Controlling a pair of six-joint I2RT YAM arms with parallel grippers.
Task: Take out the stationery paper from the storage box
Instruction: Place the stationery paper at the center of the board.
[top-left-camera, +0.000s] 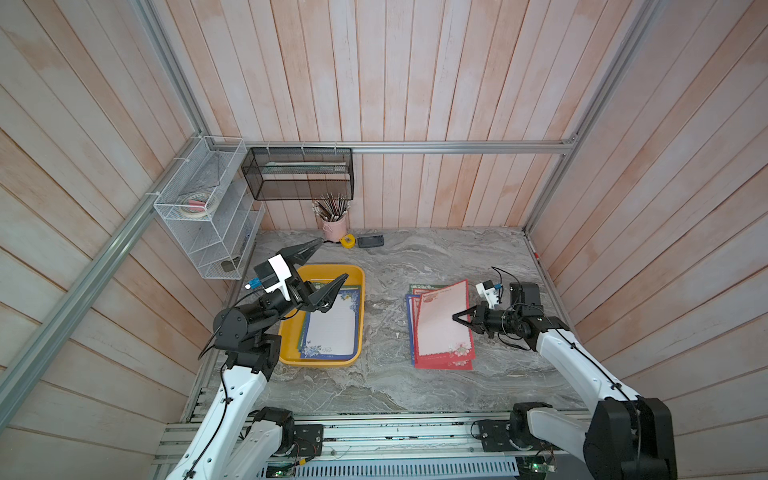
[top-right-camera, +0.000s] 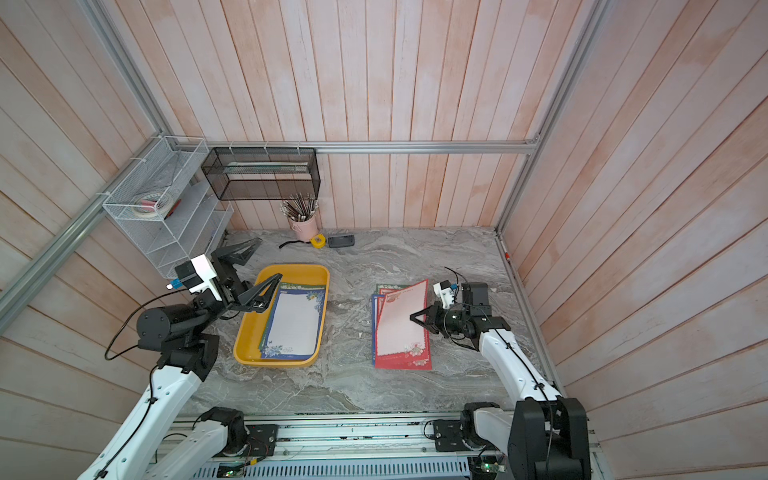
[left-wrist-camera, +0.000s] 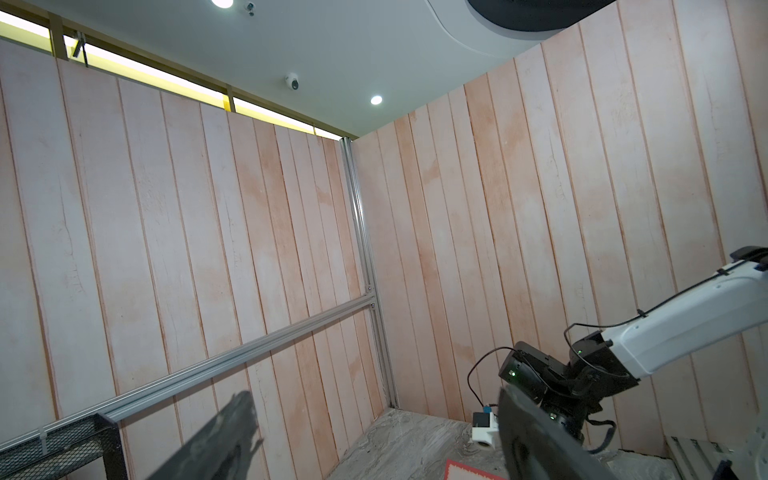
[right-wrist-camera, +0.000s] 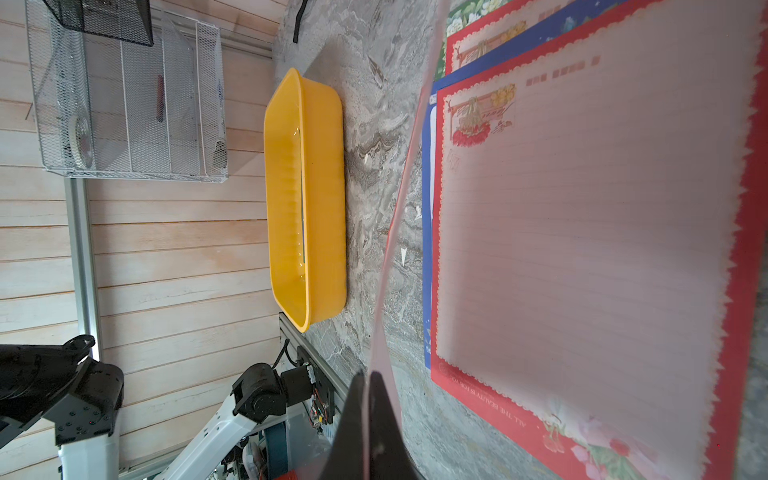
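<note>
right hand (top-left-camera: 455, 318) pinching stationery paper (top-left-camera: 439, 329) by edge

One sheet of stationery paper (right-wrist-camera: 490, 401) carries on its red border the words "ALL THE BEAUTY IS FOR YOU"; its other print is unreadable.

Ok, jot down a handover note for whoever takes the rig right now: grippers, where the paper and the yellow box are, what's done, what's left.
Left gripper: open, empty, raised over the far end of the storage box.
Right gripper: shut on one red-bordered sheet, held over the pile on the table.
Done: several sheets are out, stacked to the robot's right of the box.
To do: set the held sheet down, then take out the blue-bordered sheet and the green-bordered sheet under it.
</note>
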